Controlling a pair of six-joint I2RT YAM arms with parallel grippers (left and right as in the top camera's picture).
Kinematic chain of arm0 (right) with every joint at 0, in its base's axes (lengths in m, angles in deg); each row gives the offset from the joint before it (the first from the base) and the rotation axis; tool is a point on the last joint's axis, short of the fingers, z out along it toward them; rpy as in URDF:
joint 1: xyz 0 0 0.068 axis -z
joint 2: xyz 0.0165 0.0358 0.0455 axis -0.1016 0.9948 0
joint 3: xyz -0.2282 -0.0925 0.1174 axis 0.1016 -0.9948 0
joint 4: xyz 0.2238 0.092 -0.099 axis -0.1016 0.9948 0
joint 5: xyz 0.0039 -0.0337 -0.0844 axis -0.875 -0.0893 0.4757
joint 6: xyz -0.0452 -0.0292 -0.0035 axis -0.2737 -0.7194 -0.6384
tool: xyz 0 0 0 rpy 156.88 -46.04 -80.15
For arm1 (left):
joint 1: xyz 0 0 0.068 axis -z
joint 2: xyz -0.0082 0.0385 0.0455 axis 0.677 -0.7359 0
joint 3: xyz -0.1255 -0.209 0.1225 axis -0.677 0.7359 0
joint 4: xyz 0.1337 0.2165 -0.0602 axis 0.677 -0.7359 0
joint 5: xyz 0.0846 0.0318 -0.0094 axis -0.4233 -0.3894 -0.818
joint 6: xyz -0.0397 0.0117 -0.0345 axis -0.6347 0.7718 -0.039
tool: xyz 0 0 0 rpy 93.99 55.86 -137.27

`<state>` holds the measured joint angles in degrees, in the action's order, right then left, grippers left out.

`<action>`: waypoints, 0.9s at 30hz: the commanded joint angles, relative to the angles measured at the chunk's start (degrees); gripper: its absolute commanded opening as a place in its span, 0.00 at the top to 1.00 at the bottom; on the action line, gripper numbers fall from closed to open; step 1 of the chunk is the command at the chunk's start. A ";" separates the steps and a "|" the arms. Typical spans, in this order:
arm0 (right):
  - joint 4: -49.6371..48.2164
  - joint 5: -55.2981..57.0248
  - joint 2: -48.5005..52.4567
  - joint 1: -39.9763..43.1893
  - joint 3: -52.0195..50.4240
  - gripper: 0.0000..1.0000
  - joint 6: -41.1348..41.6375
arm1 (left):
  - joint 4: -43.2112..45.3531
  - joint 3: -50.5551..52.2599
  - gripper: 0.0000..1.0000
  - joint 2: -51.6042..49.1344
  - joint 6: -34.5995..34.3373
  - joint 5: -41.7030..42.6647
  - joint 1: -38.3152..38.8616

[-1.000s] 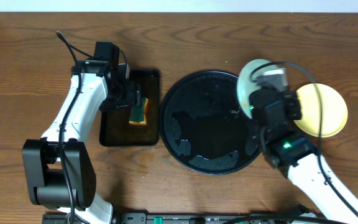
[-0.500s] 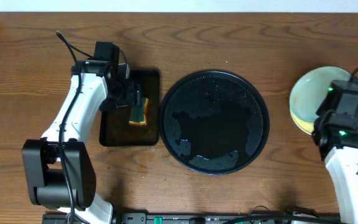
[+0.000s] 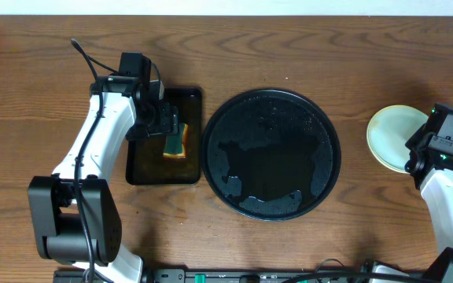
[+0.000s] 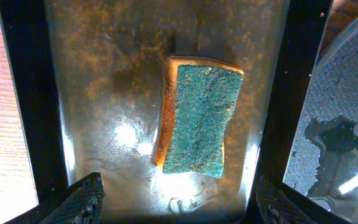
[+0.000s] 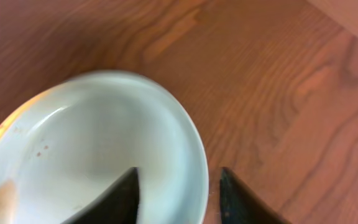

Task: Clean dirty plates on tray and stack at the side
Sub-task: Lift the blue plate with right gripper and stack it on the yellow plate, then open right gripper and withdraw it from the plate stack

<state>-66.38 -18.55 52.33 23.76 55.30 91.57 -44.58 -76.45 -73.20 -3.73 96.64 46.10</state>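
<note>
worktop (image 3: 289, 47): brown wood grain, bare along the far side and in a broad strip between the round tray and the plate stack.
round tray (image 3: 270, 118): glossy black, raised rim, centre of the worktop; only a wet film lies on it.
rectangular tray (image 3: 144, 169): black, wet, just left of the round tray, with a thin strip of wood between their rims.
plate stack (image 3: 388, 137): on the worktop at far right, well apart from the round tray. top plate (image 5: 98, 155) is pale mint-white with brown specks; a yellow edge shows under it. plate count: cannot tell.
sponge (image 4: 201, 118): green face up, orange underside, in the rectangular tray.
left hand (image 4: 179, 202): spread wide above the sponge, holding nothing.
right hand (image 5: 176, 199): narrow gap, fingers above the top plate's rim, not clamped.
</note>
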 commanded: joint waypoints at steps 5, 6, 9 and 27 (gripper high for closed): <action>-0.02 -20.04 -3.02 -0.87 0.92 0.51 -1.97 | -0.11 0.02 0.21 0.11 -0.33 -0.28 0.07; -0.02 -23.82 -3.48 -1.49 0.92 0.49 -2.60 | -0.11 0.02 0.21 0.11 -0.33 -0.31 0.07; 0.07 -34.34 -4.39 -4.42 0.92 0.46 -7.45 | 0.31 0.00 0.21 0.15 -0.31 -0.33 0.07; 36.02 -31.95 -9.40 -13.90 9.40 0.01 -12.90 | -14.16 1.42 0.21 11.54 -4.13 -4.59 0.07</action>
<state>-32.77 -51.19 47.22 10.41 64.11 79.61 -58.31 -76.28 -67.91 -6.97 93.18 46.10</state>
